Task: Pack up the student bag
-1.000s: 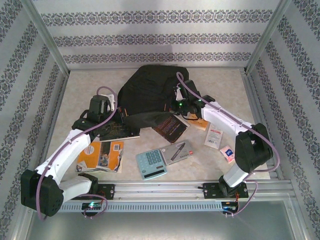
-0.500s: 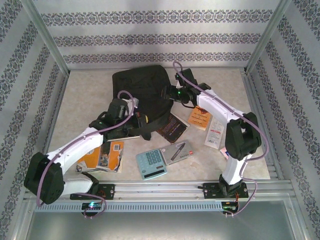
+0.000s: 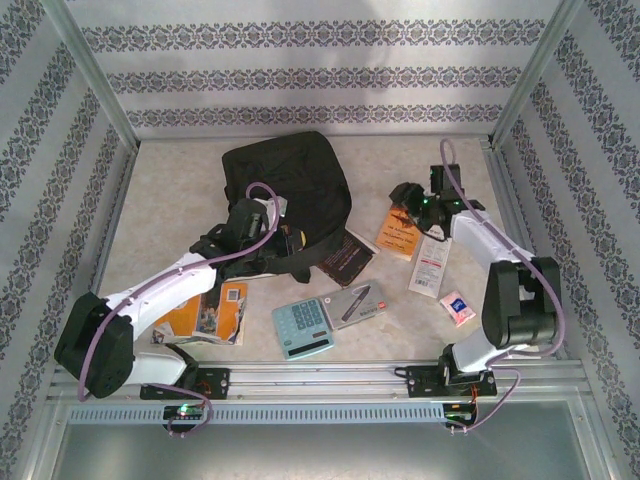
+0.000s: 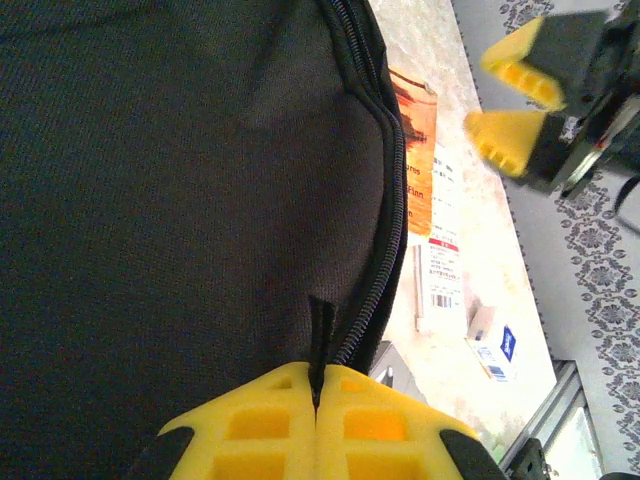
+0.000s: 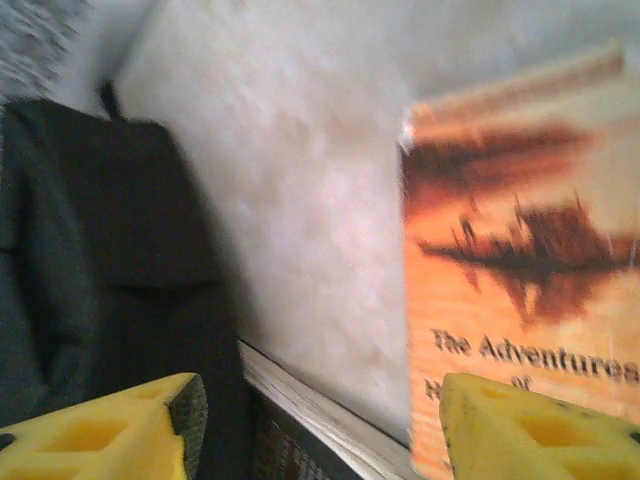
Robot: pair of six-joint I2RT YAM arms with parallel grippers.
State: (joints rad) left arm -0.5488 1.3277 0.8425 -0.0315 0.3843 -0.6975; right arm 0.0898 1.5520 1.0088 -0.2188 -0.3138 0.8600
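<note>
Left wrist: left tool (image 4: 316,398) clenched on student bag (image 4: 180,180) zipper pull (image 4: 321,335); right tool (image 5: 318,412) released (over book (image 5: 520,260) edge).

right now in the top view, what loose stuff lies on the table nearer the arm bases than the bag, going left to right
orange booklet → blue-grey calculator → grey case → white packet with red label → small pink and blue packet

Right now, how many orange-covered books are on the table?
2. The Adventures book lies right of the student bag, near the right end effector. The other orange book lies front-left by the left arm. More may be hidden under the bag.
</note>
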